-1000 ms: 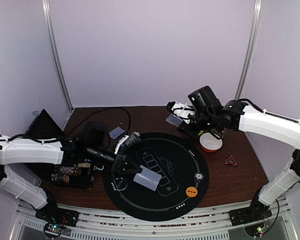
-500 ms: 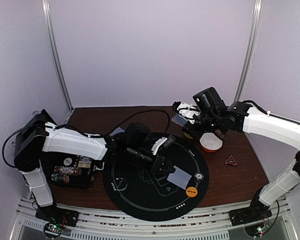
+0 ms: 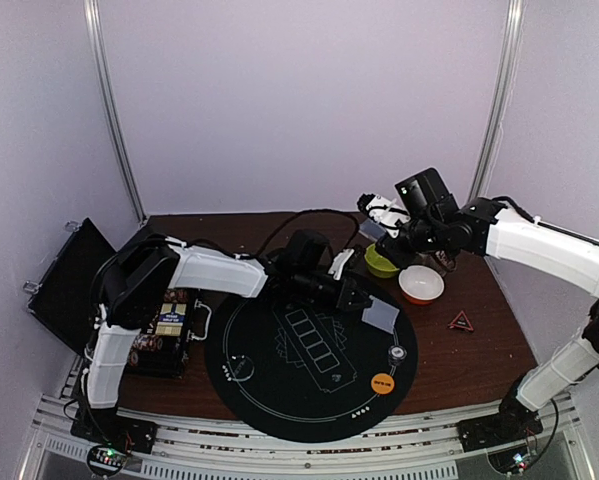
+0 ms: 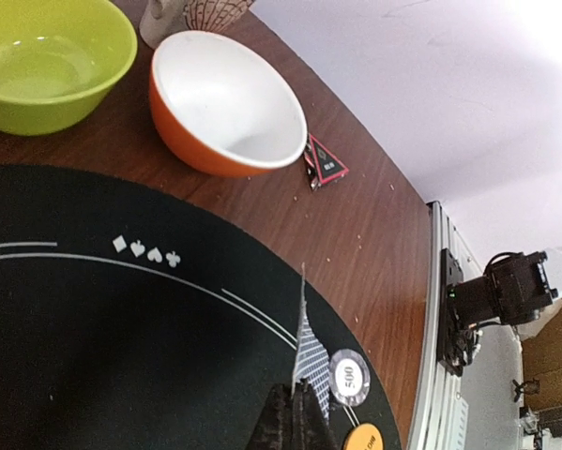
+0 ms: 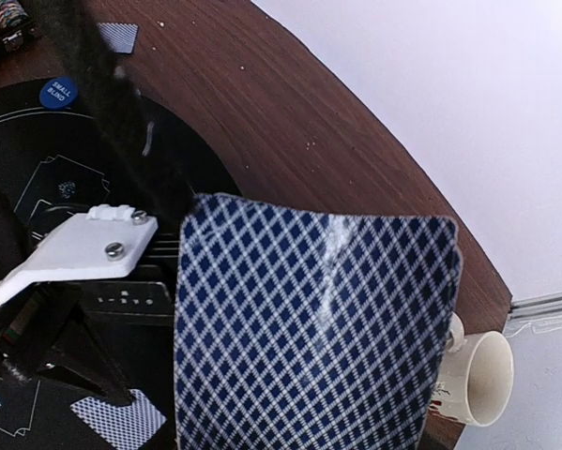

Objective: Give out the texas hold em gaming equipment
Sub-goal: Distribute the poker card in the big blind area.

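Note:
My left gripper reaches across the round black mat and is shut on one blue-backed playing card, low over the mat's right edge. In the left wrist view that card stands edge-on above the black fingertips, beside a clear "500" disc and an orange disc. My right gripper hovers behind the green bowl, shut on a deck of cards that hides its fingers. A red triangle lies on the wood at right. A blue disc sits on the mat.
A green bowl and a white-orange bowl stand just beyond the mat's right edge, with a mug behind them. An open black case and a chip tray sit at the left. A loose card lies on the wood.
My left arm has swung right across the mat, carrying the card from the left-centre to the right edge near the bowls. The right gripper has drifted slightly right with the deck.

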You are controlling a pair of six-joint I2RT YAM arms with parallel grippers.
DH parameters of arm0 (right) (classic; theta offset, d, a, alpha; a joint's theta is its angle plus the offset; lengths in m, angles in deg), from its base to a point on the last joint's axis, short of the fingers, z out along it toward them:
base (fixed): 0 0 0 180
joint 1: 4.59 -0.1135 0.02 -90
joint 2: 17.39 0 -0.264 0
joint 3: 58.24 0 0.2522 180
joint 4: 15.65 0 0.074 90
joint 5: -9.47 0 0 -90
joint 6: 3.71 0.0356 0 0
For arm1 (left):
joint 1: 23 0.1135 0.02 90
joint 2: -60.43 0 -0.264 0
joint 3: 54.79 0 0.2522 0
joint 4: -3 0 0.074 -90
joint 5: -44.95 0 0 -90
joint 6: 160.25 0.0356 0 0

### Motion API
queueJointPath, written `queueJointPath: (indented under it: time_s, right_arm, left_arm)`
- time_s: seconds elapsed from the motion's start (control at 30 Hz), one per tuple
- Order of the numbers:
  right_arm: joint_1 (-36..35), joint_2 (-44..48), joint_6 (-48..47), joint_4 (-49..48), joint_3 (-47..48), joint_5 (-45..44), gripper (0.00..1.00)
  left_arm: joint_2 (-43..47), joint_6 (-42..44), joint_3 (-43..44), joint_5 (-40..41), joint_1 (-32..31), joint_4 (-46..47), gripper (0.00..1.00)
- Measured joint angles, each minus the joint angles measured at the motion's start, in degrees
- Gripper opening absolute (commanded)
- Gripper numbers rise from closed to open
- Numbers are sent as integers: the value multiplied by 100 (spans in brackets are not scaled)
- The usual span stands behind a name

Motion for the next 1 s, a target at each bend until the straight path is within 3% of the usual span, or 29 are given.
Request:
queueJointPath:
  time_s: [0.17, 0.47, 0.73, 1.0]
  right_arm:
    - [98, -55, -13, 0, 0, 24, 49]
    - [101, -66, -68, 0, -2, 55, 49]
    - [101, -66, -114, 0, 0, 55, 49]
    - [101, -68, -133, 0, 0, 55, 48]
  left_arm:
    - [-612, -461, 431, -57, 4, 503, 0]
    - [-984, -1648, 203, 468, -57, 1495, 0]
    - [-1543, -2267, 549, 586, -221, 1799, 0]
    - [-1558, -2597, 535, 846, -308, 1906, 3]
